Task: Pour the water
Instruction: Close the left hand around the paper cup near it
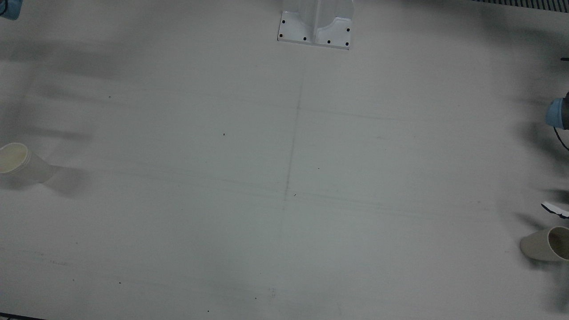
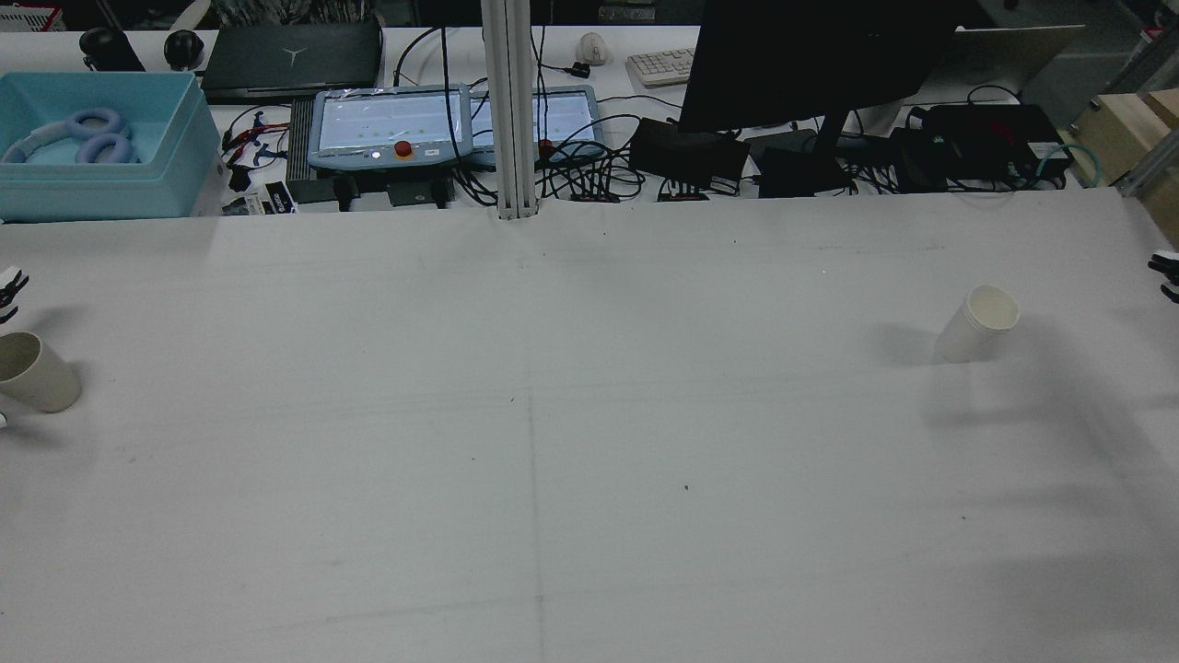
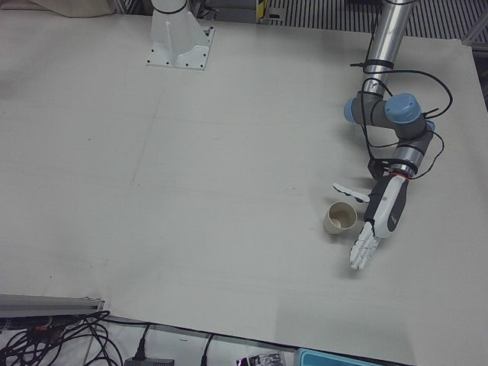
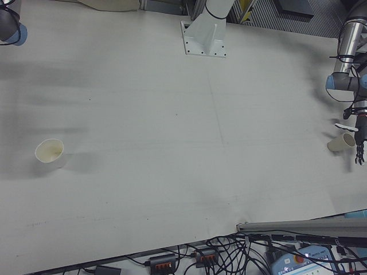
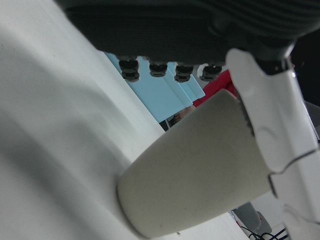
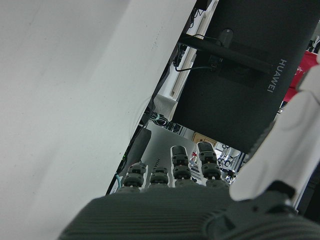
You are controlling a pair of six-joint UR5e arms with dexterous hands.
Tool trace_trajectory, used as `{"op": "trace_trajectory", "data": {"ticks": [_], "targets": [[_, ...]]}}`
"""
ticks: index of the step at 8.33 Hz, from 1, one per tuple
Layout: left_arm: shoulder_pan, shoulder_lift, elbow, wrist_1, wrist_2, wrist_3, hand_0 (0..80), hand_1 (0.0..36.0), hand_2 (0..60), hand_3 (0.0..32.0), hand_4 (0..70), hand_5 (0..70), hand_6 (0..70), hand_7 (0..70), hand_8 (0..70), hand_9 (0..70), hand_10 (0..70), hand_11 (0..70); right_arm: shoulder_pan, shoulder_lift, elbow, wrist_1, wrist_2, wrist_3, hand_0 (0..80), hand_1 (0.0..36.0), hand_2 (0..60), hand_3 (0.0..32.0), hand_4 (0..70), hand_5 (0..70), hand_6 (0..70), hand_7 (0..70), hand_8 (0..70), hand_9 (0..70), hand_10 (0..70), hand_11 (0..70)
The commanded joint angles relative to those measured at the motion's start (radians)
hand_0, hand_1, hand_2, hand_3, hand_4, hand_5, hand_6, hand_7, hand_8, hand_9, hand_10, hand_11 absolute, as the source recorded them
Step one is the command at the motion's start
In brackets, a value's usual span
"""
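A paper cup (image 3: 341,219) stands upright on the white table, right beside my left hand (image 3: 381,213). The hand is open, its fingers (image 3: 364,250) stretched flat past the cup and its thumb (image 3: 347,191) spread on the cup's near side. In the left hand view the cup (image 5: 200,170) fills the frame, close to the thumb (image 5: 270,125); I cannot tell whether they touch. A second paper cup (image 2: 981,322) stands alone on the right half of the table. Only the fingertips of my right hand (image 2: 1165,274) show at the rear view's right edge, apart from that cup and spread open.
The camera mast's white foot (image 1: 315,26) is bolted at the table's robot side. Beyond the far edge lie a monitor (image 2: 811,64), teach pendants (image 2: 387,124), cables and a blue bin (image 2: 97,147). A faint seam (image 1: 291,146) runs down the table's middle.
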Motion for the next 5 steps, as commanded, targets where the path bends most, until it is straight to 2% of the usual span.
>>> {"op": "trace_trajectory", "data": {"ticks": [1,5], "targets": [[0.002,-0.001,0.006,-0.002,0.0,0.017,53.0,6.2,0.0,0.0,10.1,2.1,3.6,6.6,5.2,0.0,4.8,8.5,0.001,0.0,0.0,0.0,0.0,0.0,45.1,4.2,0.0,0.0,8.0,15.1,8.8,17.1,4.9,5.2,5.4,8.5],[0.035,-0.013,0.017,-0.002,-0.017,0.02,52.7,5.5,0.0,0.0,14.8,4.8,3.8,7.1,5.3,0.0,5.1,8.7,0.001,-0.002,-0.002,0.001,0.0,-0.002,44.7,4.0,0.0,0.0,7.4,15.2,8.4,16.7,4.7,5.0,5.4,8.5]]}}
